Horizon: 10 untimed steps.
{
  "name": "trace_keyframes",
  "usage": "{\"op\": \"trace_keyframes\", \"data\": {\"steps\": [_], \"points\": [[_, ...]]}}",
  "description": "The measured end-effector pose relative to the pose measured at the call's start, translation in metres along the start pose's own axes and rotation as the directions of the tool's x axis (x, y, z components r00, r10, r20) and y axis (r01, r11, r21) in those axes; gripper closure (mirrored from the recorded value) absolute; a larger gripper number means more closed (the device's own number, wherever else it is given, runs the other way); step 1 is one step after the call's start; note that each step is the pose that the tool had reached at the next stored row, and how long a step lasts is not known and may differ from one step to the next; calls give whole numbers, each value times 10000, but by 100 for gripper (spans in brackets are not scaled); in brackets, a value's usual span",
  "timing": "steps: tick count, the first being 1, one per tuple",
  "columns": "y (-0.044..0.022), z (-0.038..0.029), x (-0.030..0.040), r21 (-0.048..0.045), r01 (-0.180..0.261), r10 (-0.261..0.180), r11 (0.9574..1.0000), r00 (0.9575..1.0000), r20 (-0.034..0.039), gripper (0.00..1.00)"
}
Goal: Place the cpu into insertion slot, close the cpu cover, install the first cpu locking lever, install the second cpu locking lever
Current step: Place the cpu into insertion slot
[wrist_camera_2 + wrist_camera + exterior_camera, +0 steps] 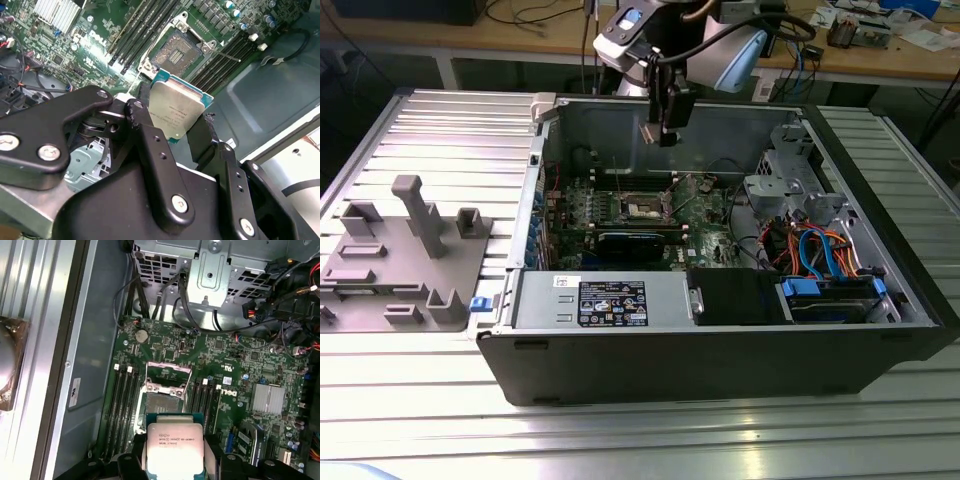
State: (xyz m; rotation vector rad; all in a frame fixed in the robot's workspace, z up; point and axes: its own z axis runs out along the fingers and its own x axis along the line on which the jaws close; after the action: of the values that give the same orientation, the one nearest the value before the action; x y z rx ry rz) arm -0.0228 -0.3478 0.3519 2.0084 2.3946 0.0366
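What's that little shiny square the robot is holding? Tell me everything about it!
The cpu is a small flat square: silver-grey metal top with print, on a green-blue edged base. The gripper pinches it by two opposite edges, in the air above the green board, near the open insertion slot. Nothing else touches it.

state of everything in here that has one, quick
cpu: gripped by the end effector, not seated
end effector: shut on the cpu
insertion slot: empty, uncovered
cpu cover: swung open
computer case: lying on its side, top side open
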Motion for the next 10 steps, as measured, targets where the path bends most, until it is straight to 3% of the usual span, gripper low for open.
{"op": "trace_keyframes", "data": {"steps": [10], "points": [[0,1,0,8,-12,12,10000,10000,0,46]]}}
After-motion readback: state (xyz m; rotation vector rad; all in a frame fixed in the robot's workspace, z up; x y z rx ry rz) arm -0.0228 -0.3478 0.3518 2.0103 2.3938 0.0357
